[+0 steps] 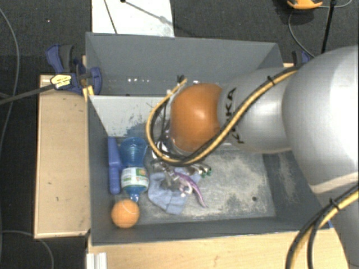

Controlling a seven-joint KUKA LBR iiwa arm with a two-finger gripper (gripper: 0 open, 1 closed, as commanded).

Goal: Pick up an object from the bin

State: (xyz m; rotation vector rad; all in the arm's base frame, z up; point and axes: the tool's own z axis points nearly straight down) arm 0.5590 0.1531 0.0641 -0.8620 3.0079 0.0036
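Where tool [176,176] hangs — purple toy [194,186], blue cloth [168,202] beneath; bottle [133,164] beside.

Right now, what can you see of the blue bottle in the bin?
The blue bottle is of see-through blue plastic, with a white and green label round it toward its near end. It lies on its side on the floor of the bin, at the view's left, running from far wall to near wall. A blue bar lies close along its left side, an orange ball sits just past its near end, and a pale blue cloth lies at its right.
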